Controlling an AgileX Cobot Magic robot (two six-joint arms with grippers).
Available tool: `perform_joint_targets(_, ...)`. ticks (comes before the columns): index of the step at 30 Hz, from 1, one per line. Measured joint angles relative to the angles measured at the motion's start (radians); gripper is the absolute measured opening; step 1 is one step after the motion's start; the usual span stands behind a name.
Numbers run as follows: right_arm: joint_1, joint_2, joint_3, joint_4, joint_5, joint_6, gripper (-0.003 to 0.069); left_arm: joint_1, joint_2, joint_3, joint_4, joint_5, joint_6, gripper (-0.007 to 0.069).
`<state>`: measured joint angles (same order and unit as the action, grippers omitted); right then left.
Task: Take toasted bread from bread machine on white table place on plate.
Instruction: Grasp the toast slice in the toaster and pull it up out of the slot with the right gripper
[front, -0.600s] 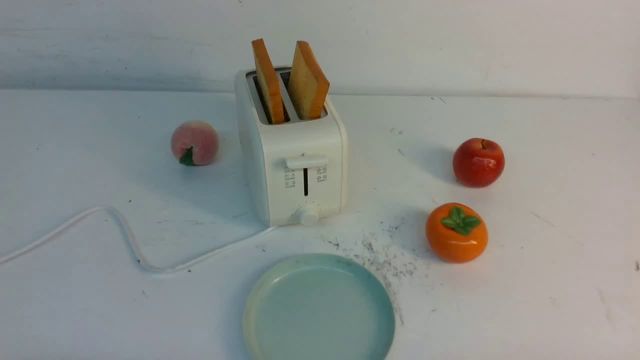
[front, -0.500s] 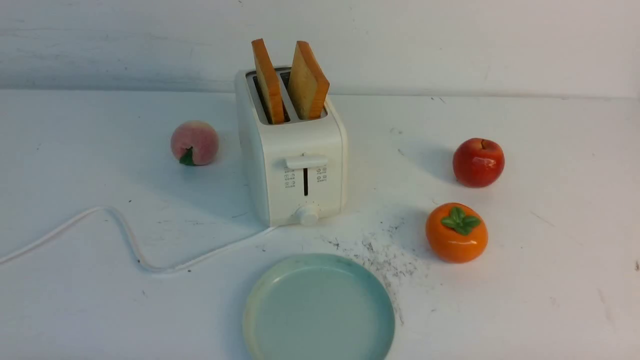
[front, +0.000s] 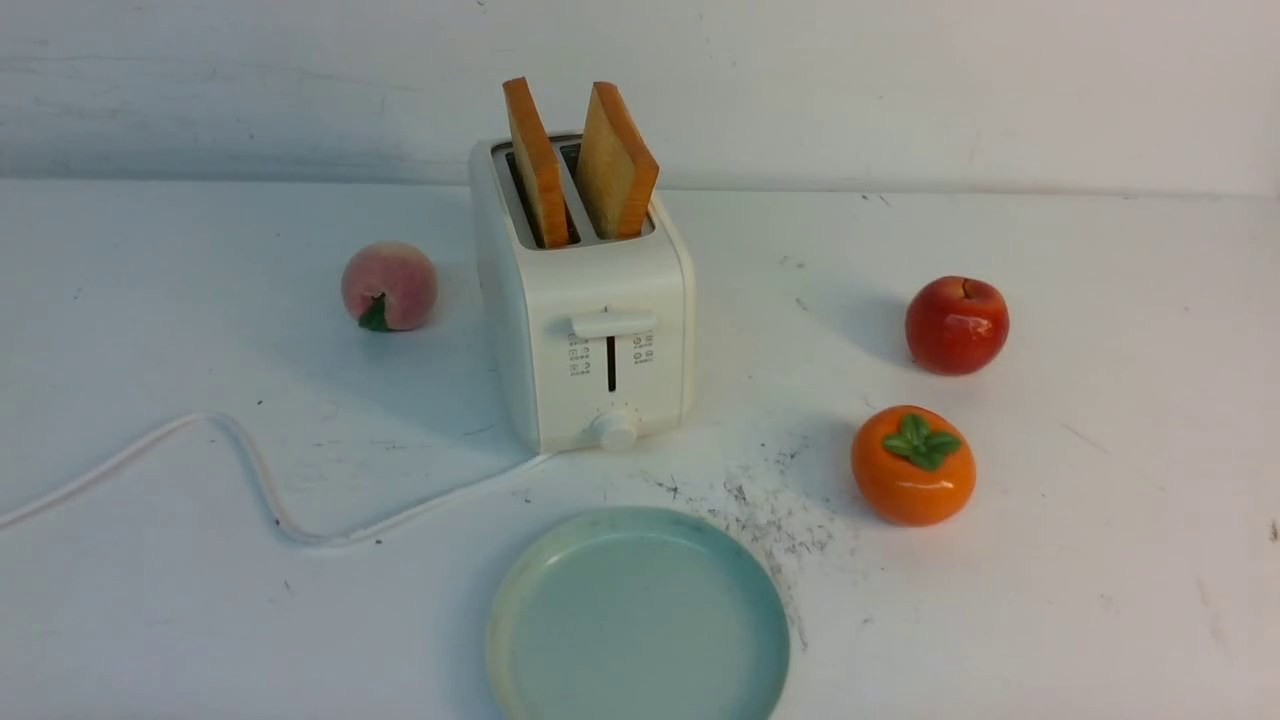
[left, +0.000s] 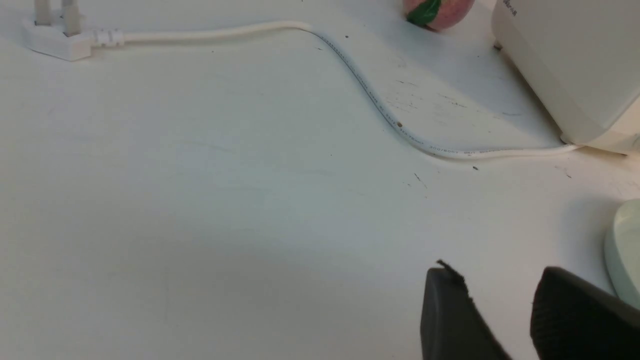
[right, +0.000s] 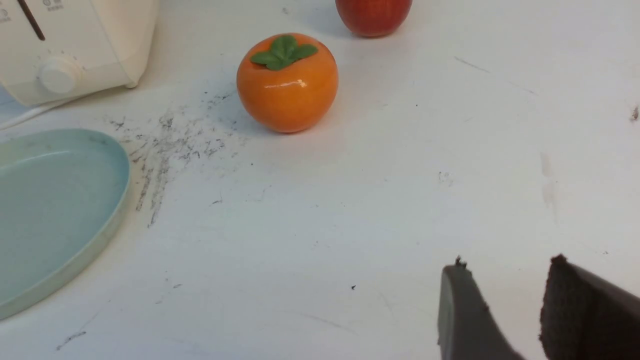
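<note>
The toasted bread (front: 540, 170) stands in the bread machine (front: 610, 300), well ahead of both grippers. Left gripper (left: 495, 274) & right gripper (right: 507, 264): fingers spread, just white table (left: 200, 200) between (only tips show, rest cut off). The plate (front: 640, 620) lies between them.

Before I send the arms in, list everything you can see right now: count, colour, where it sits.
bread machine: one, white, mid-table
toasted bread: two, tan with orange crust, standing in the bread machine's slots
plate: one, pale blue-green, empty, in front of the bread machine
peach: one, pink, left of the bread machine
apple: one, red, far right
persimmon: one, orange, in front of the apple
cord: one, white, trailing left, unplugged
table: one, white, scuffed
left gripper: dark fingers apart, empty, above bare table, cord side
right gripper: dark fingers apart, empty, above bare table, persimmon side
</note>
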<state>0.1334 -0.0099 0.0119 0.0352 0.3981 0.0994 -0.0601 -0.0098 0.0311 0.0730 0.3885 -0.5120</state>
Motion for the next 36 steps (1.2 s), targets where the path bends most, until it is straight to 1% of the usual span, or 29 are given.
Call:
perform_joint_targets(26, 0.000, 0.000, 0.000, 0.000, 0.000, 0.000, 0.0240, 0.000, 0.000, 0.000, 0.002, -0.001, 0.002, 0.0242)
perform_joint_targets(28, 0.000, 0.000, 0.000, 0.000, 0.000, 0.000, 0.0240, 0.000, 0.000, 0.000, 0.022, -0.006, 0.005, 0.0242)
perform_joint_targets(29, 0.000, 0.000, 0.000, 0.000, 0.000, 0.000, 0.0240, 0.000, 0.000, 0.000, 0.051, -0.027, 0.009, 0.0242)
perform_joint_targets(32, 0.000, 0.000, 0.000, 0.000, 0.000, 0.000, 0.0240, 0.000, 0.000, 0.000, 0.054, -0.066, 0.002, 0.0242)
perform_joint_targets(33, 0.000, 0.000, 0.000, 0.000, 0.000, 0.000, 0.0240, 0.000, 0.000, 0.000, 0.022, -0.092, -0.030, 0.0242)
perform_joint_targets(34, 0.000, 0.000, 0.000, 0.000, 0.000, 0.000, 0.0240, 0.000, 0.000, 0.000, -0.056, -0.116, -0.088, 0.0242)
perform_joint_targets(35, 0.000, 0.000, 0.000, 0.000, 0.000, 0.000, 0.0240, 0.000, 0.000, 0.000, -0.056, -0.116, -0.098, 0.0242)
perform_joint_targets(36, 0.000, 0.000, 0.000, 0.000, 0.000, 0.000, 0.0240, 0.000, 0.000, 0.000, -0.152, -0.128, -0.179, 0.0242)
